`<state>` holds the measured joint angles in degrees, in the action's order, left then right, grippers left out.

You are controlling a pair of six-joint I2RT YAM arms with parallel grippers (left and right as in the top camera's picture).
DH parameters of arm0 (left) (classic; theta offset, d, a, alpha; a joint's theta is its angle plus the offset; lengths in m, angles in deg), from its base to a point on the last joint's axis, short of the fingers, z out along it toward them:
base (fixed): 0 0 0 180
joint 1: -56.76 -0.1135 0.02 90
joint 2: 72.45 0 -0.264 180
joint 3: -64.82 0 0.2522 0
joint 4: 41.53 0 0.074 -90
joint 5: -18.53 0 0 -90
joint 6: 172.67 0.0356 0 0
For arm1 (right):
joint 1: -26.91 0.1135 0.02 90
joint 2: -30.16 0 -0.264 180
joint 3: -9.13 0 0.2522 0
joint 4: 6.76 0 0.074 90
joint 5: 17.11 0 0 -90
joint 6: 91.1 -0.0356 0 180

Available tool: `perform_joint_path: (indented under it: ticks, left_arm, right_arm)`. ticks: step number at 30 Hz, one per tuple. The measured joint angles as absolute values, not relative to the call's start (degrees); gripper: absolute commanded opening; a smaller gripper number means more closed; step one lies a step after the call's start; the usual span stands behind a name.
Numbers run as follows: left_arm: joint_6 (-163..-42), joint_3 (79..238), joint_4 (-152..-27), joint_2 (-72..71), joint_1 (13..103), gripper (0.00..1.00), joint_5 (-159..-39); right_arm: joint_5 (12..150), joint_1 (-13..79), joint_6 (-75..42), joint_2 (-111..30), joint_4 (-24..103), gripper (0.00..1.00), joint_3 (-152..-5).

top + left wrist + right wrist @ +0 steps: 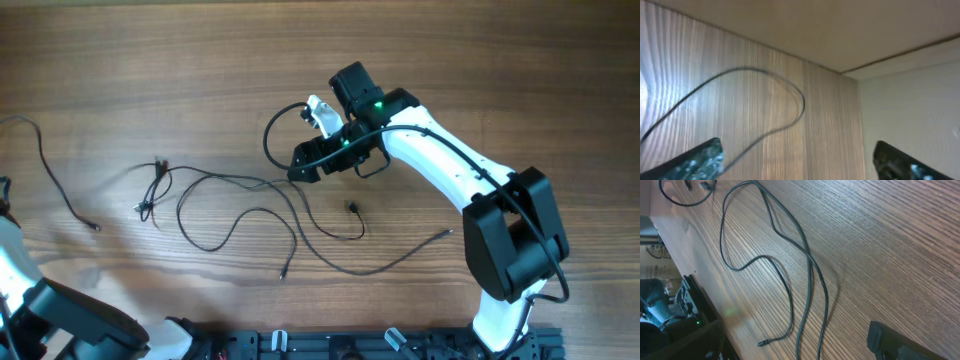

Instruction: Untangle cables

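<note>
Cables lie slack on the table, from left of centre to just under the R arm; one lone wire sits well apart at the far L edge. Main bunch is spread in open loops that cross in a few spots, so prob only those crossings need clearing. Its long axis runs approx L–R: plug cluster at the L end, longest strand sweeping toward the near edge then out to a free tip pointing R. A shorter strand ends pointing at the near edge. Lone wire runs diagonal, tip aimed toward the bunch.

R gripper hovers over the far-R side of the bunch, fingers wide apart, nothing btwn them; its wrist view looks along two strands that run side by side then split. Reads as lined up to take one strand where it can lift clear w/o dragging the rest. Thicker loop by that wrist is the arm's own lead, not a target.

L gripper also spread and empty, w/ a bend of thin wire on the wood ahead of it; prob the lone wire, can't confirm
</note>
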<state>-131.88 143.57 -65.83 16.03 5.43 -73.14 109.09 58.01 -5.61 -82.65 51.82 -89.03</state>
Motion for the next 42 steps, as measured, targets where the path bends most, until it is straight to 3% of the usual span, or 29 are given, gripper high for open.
perform_joint_path:
  ticks: [6, 13, 18, 23, 28, 30, 31, 32, 37, 42]
  left_arm:
    - [-128.6, 143.77, -83.45, 14.72, 10.3, 1.0, -78.69]
    - [-111.18, 143.68, -97.42, 14.2, 28.31, 0.95, -81.44]
    - [-97.48, 141.43, -101.46, 14.22, 37.91, 0.94, -81.95]
    - [-89.98, 136.62, -100.48, 15.36, 40.27, 0.91, -81.88]
    - [-86.24, 132.82, -96.85, 15.75, 44.27, 0.69, -80.79]
    - [-85.83, 131.33, -93.02, 15.75, 45.08, 0.54, -79.17]
    - [-86.35, 130.72, -91.78, 15.75, 45.14, 0.35, -78.21]
    - [-87.18, 130.28, -90.99, 15.75, 45.14, 0.04, -77.2]
    - [-93.91, 133.45, -90.29, 15.42, 44.94, 0.04, -74.3]
    - [-96.14, 158.15, -95.78, 10.22, 42.52, 0.04, -75.76]
  right_arm:
    - [109.12, 58.01, -5.59, -82.65, 51.12, 0.94, -89.03]
    - [109.29, 57.24, -5.59, -82.65, 51.49, 0.94, -89.03]
    - [109.29, 55.86, -5.35, -82.65, 53.19, 0.94, -89.03]
    - [109.29, 55.84, -5.35, -82.65, 53.28, 0.94, -89.03]
    - [109.29, 55.84, -5.35, -82.65, 53.26, 0.94, -89.03]
    - [109.29, 55.84, -5.35, -82.65, 53.28, 0.94, -89.03]
    - [109.29, 55.84, -5.33, -82.65, 53.3, 0.94, -89.03]
    - [109.29, 55.84, -5.33, -82.65, 53.3, 0.94, -89.03]
    - [109.29, 55.84, -5.33, -82.65, 53.26, 0.94, -89.03]
    - [109.29, 55.84, -5.33, -82.65, 53.02, 0.94, -89.03]
